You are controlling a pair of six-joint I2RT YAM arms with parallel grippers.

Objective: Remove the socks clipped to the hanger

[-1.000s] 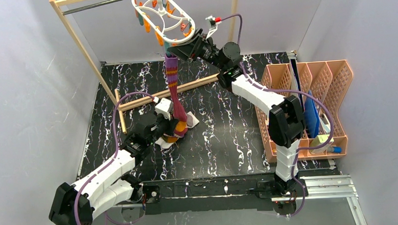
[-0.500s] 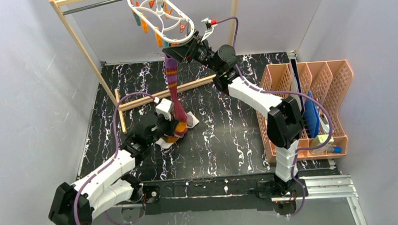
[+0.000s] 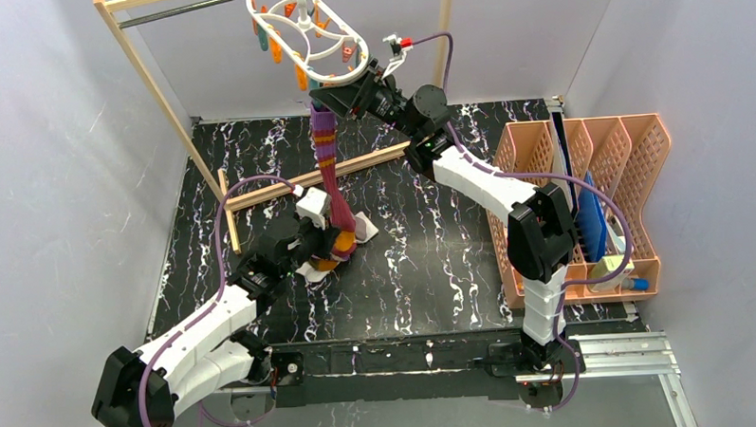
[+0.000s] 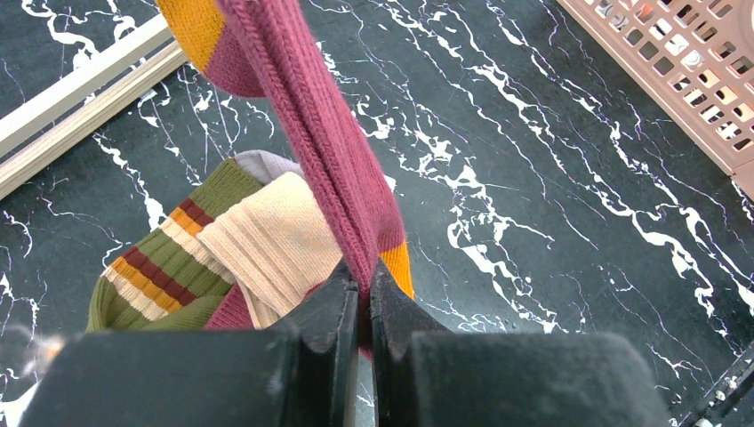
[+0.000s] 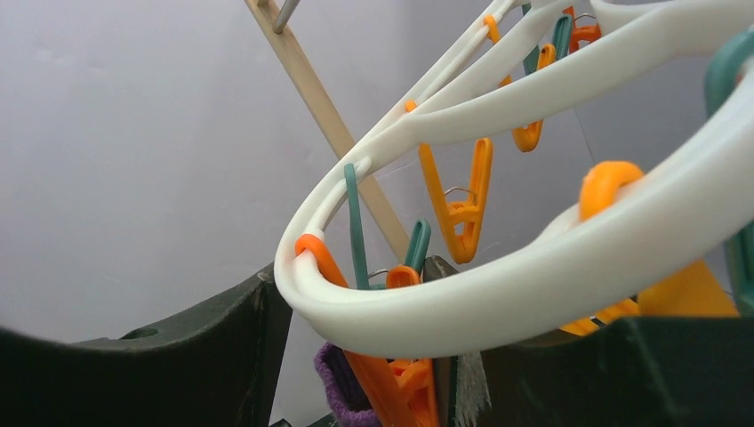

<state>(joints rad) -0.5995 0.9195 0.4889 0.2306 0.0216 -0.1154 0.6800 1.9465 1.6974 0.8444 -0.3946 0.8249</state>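
The black marbled table (image 3: 452,258) is lying beneath a maroon striped sock (image 3: 329,168) stretching top-to-bottom through mid-frame, cuff up at the hanger (image 3: 302,19), toe down. Your left gripper (image 4: 364,285) is clamping that toe; your right gripper (image 3: 344,96), nearer the release, is straddling the orange peg (image 5: 391,382) above. You are not seeing whether it is squeezing: the peg's bite is running off the wrist view's bottom edge

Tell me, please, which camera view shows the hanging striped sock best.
The top external view: the striped sock runs whole from the hanger down to the left gripper. The left wrist view shows only its lower part pinched between the fingers; the right wrist view shows just a purple edge beside an orange peg.
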